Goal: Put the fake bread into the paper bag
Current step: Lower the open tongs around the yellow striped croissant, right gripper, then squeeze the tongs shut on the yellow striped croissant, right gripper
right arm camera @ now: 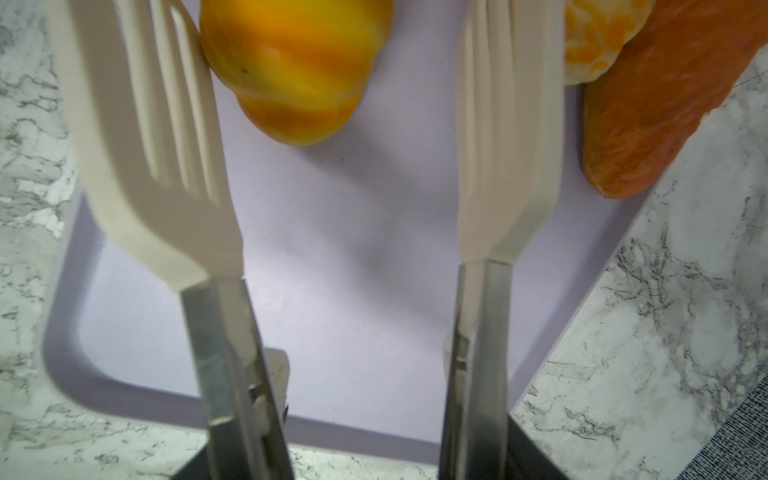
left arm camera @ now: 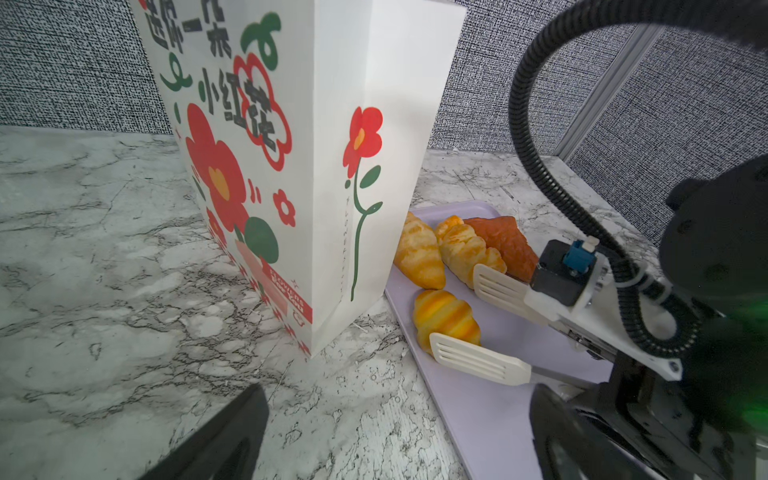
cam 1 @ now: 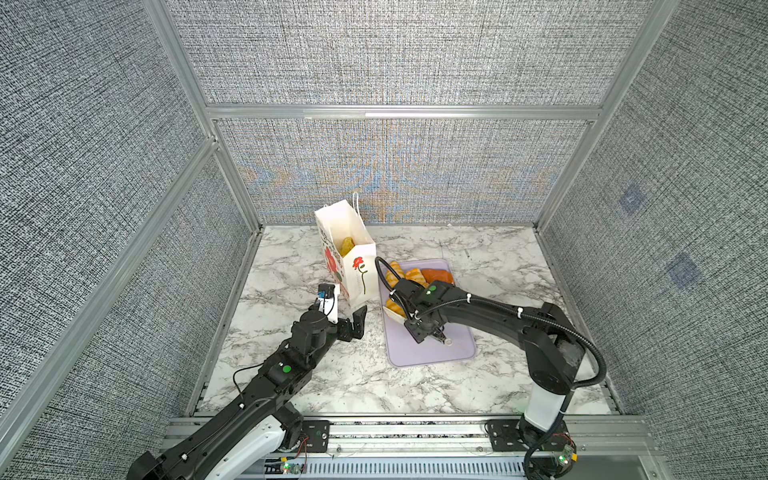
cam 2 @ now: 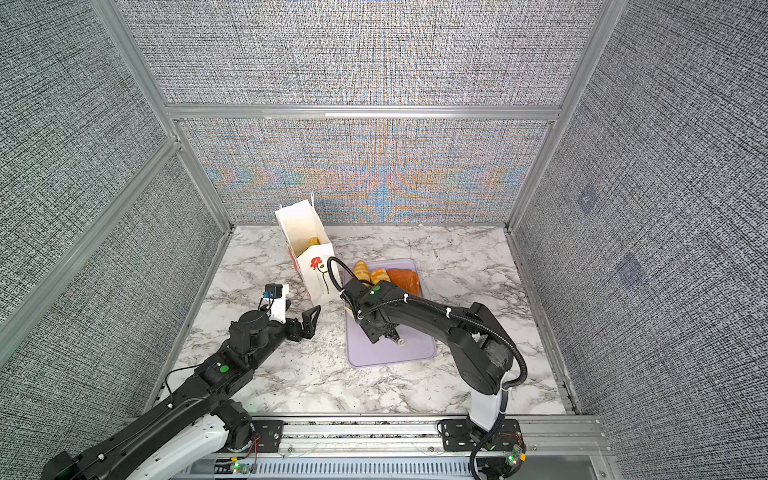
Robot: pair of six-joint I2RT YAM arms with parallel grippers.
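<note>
Top views: paper bag (cam 1: 357,270) stands upright at upper centre of frame on marble table (cam 1: 332,374), mouth open, red flower on its side. One yellow pastry (cam 1: 346,246) sits down inside it, seen in both top views. Lavender tray (cam 1: 436,349) is just right of the bag and runs toward lower centre. The rest of the fake bread lies on the tray's upper end, partly under the right arm.

Left gripper (cam 1: 355,322) is left of the tray, low over the table near the bag's lower corner. Jaws spread fully, nothing in them.

Left wrist view: four pieces on the tray. Pale croissant (left arm camera: 417,253) is close against the bag's side, second croissant (left arm camera: 465,249) touches it, and an orange-brown piece (left arm camera: 503,241) lies beyond those. Striped croissant (left arm camera: 444,316) lies alone.

Right gripper (left arm camera: 456,309) carries two white slotted blades (left arm camera: 478,361), held well apart and clamped on nothing. One blade tip meets the striped croissant's end, the other lies over the second croissant.

Right wrist view: same wide gap, bare tray between the blades. The striped croissant lies between the tips and touches one blade's inner edge.
</note>
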